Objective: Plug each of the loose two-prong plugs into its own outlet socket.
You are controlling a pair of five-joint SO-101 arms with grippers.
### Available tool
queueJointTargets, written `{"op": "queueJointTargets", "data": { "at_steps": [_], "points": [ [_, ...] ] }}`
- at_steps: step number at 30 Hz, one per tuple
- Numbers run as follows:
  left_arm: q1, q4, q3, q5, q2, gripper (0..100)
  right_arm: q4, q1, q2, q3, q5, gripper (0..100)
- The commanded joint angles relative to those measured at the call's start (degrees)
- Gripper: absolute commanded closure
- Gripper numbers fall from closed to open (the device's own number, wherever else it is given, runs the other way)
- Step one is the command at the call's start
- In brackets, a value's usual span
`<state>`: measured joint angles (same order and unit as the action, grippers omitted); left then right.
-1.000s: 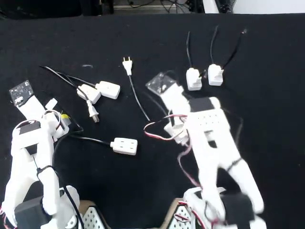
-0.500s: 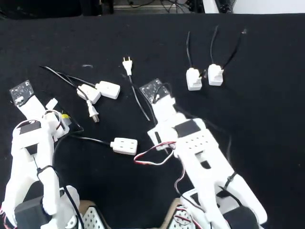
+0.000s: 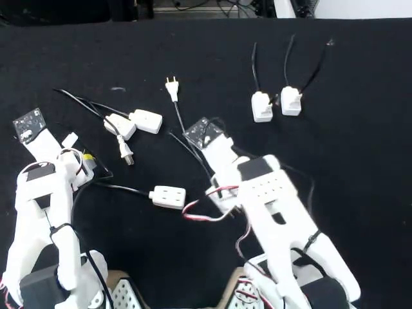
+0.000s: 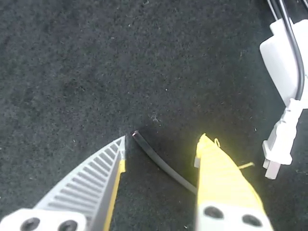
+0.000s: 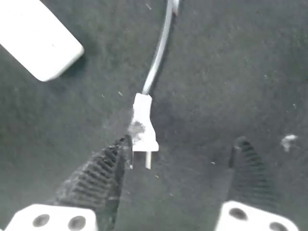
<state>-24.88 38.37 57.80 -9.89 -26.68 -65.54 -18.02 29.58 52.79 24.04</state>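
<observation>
1. And here's the white plastic right arm (image 3: 270,199), stretched on a diagonal from its base at the near right up to mid-table, wrist angled toward the far left.
2. The right gripper (image 5: 183,140) has its fingers spread wide with nothing between the pads, fully released.
3. There's the target: a small white two-prong plug (image 5: 142,126) on a pale cord, lying flat on the black cloth table (image 3: 360,161). In the right wrist view it shows between the fingers, just beside the dark ribbed finger (image 5: 96,178) and not gripped. From above it lies hidden under the gripper, with its cord trailing far-left from under the arm.
4. Over at the near left, the white left arm (image 3: 38,199) stands folded, forearm pointing far.
5. The left gripper (image 4: 162,139) is released too, grey ribbed finger (image 4: 91,178) and yellow finger (image 4: 219,178) apart. The cut end of a thin black cable (image 4: 159,161) lies on the cloth between them, unpinched.
6. Just right of that gripper, a white outlet block (image 3: 119,125) has cords running over it. A second white two-prong plug (image 3: 127,154) lies loose on its near side, and a second white outlet block (image 3: 147,121) is close on its right.
7. Between the two arms, near centre, a white rectangular outlet strip (image 3: 168,197) lies on its black cord.
</observation>
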Motion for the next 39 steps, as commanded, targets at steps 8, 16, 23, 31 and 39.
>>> {"op": "queueJointTargets", "data": {
  "at_steps": [8,16,23,31,39],
  "points": [
    [0.3,-0.7,-0.4,0.7,-1.1,76,16.0,10.8,-0.4,7.3,15.9,79.6],
    [0.4,-0.7,-0.4,0.7,-1.1,76,17.3,7.0,0.0,13.0,18.1,82.2],
    [0.4,-0.7,-0.4,0.7,-1.1,76,12.6,2.5,0.1,12.5,17.8,82.2],
    [0.4,-0.7,-0.4,0.7,-1.1,76,1.5,3.5,0.1,3.4,17.8,82.2],
    [0.4,-0.7,-0.5,0.7,-1.1,76,0.3,3.9,0.0,-1.4,7.4,82.2]
  ]
}}
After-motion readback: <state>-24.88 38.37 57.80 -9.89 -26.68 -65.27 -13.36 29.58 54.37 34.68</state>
